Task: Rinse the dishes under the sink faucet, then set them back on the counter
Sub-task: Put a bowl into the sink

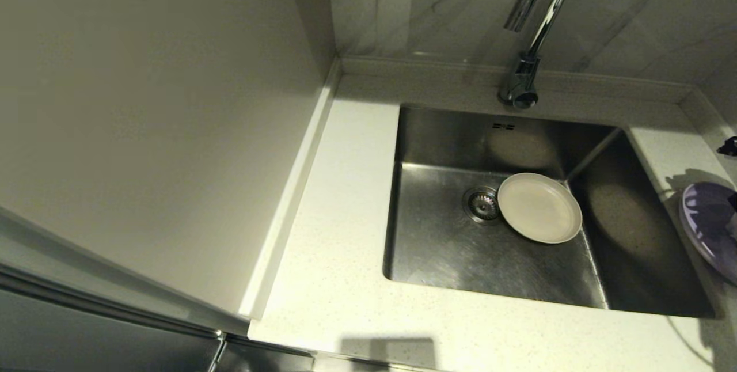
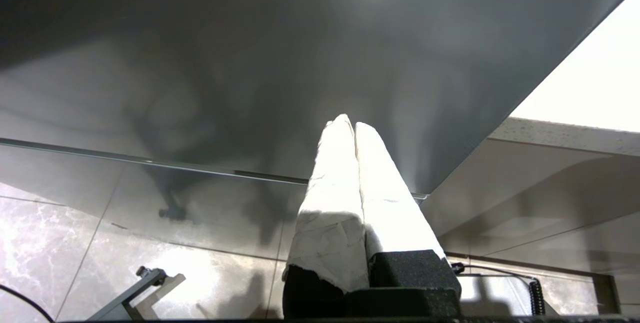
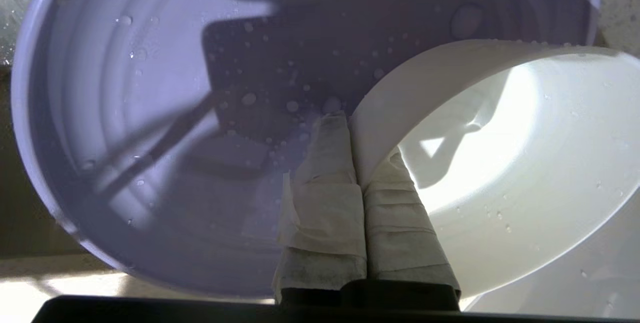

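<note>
A beige plate (image 1: 539,207) lies in the steel sink (image 1: 437,245), tilted against the far right corner beside the drain strainer (image 1: 481,204). The chrome faucet (image 1: 527,75) rises behind the basin. A lavender plate (image 1: 709,228) rests on the counter (image 1: 334,234) at the right edge of the head view. In the right wrist view my right gripper (image 3: 350,123) is shut on the rim of the white bowl (image 3: 525,173), just above the wet lavender plate (image 3: 150,113). My left gripper (image 2: 349,124) is shut and empty, low beside a dark cabinet front, outside the head view.
A tall pale panel (image 1: 144,101) walls off the counter's left side. Grey marbled tiles (image 1: 437,9) stand behind the sink. A small dark object (image 1: 729,145) sits at the far right of the counter. Floor tiles (image 2: 75,243) show below the left gripper.
</note>
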